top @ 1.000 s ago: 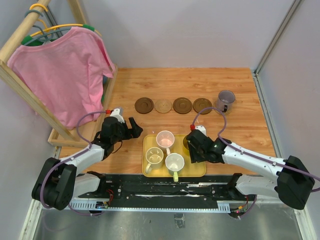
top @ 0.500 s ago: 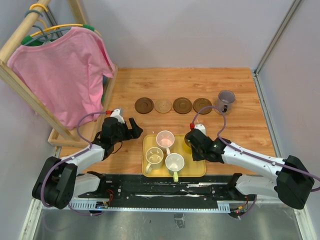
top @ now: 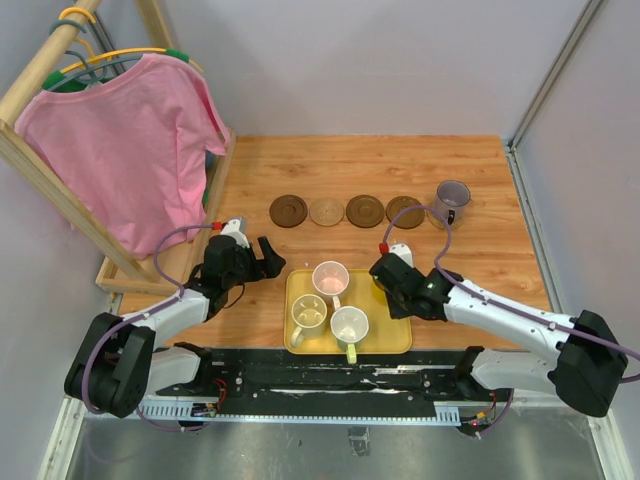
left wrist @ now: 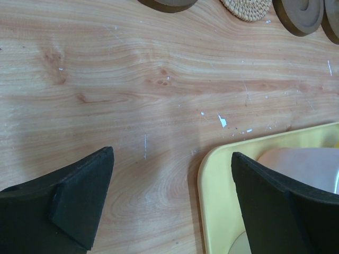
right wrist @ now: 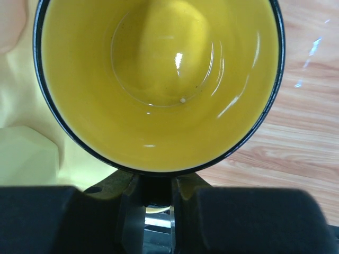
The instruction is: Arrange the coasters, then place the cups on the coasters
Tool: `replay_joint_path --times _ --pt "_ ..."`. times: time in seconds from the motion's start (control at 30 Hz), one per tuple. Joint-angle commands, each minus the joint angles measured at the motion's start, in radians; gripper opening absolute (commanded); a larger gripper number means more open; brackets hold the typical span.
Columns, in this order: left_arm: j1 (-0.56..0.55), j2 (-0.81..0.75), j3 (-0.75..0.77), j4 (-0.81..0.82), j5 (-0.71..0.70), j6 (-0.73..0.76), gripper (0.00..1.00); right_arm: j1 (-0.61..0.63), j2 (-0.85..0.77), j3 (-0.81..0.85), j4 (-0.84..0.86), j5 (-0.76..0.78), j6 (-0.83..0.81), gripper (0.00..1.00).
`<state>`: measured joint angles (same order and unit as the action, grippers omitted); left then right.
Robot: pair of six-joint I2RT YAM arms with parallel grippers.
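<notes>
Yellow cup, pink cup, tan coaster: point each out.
Yellow cup (right wrist: 159, 79), right wrist view, inner bottom.
Pink cup (top: 330, 276), top view, inside.
Tan coaster (top: 327, 211), top view, centre.

Top: high, from the near edge, looking down on table (top: 480, 170).
Left wrist: low, close, shares tray (left wrist: 212, 185) corner.
Right wrist: tight over yellow cup (right wrist: 159, 79).

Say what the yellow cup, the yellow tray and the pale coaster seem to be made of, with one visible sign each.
The yellow cup: glossy glass or clear plastic; bright glints inside.
The yellow tray: matte plastic, probably; smooth, rounded rim.
The pale coaster: woven fibre, perhaps rattan; coiled braided texture.
</notes>
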<state>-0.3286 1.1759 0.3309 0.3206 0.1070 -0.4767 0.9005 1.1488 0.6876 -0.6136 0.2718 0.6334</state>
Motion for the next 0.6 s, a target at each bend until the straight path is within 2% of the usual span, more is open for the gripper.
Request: replay_joint_path --times 0.0,0.23,0.57 --pt "-0.007 0.0 0.003 0.04 0.002 -0.002 0.96 0.009 0.003 0.148 -0.084 0.136 -0.064 0.01" --pt "-0.006 0.0 0.016 0.034 0.005 0.002 0.96 -0.019 0.09 0.309 -0.118 0.291 -0.149 0.01" --pt "-0.006 0.044 0.046 0.039 0.017 0.008 0.96 -0.27 0.266 0.486 0.032 0.237 -0.315 0.01"
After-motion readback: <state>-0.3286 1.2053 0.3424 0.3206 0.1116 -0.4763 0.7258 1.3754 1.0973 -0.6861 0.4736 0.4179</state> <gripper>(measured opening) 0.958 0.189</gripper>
